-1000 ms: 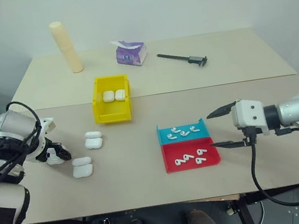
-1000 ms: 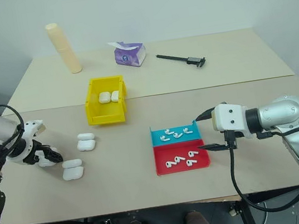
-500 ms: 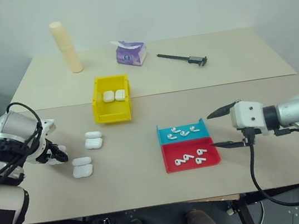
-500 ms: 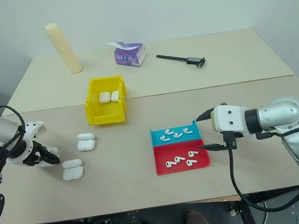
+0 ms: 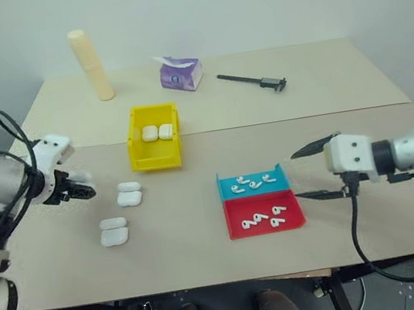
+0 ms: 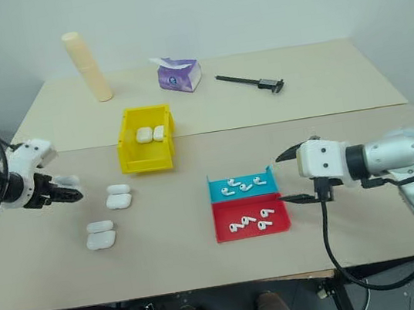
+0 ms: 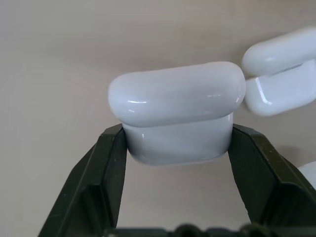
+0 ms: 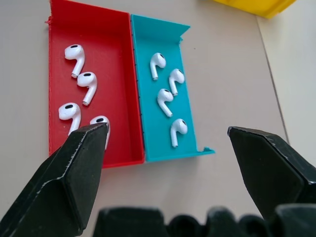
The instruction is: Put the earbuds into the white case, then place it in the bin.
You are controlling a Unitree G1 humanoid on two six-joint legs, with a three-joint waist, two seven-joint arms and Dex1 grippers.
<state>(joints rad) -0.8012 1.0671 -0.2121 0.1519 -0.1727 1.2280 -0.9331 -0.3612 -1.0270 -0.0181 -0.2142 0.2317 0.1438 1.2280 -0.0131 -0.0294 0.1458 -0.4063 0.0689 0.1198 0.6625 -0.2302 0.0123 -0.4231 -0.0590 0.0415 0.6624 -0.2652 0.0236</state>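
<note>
In the left wrist view we see the left gripper's fingers [image 7: 111,173] cover both ends of the white case's [image 7: 177,116] lower half, and two more cases [image 7: 281,74] are cut off by the edge. In the right wrist view a gripper finger [image 8: 74,173] hides part of one earbud [image 8: 102,121] in the red tray [image 8: 89,29], and the yellow bin [image 8: 256,5] is cropped to a corner.

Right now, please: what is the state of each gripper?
Left gripper: shut on a white case.
Right gripper: open, holding nothing.
</note>
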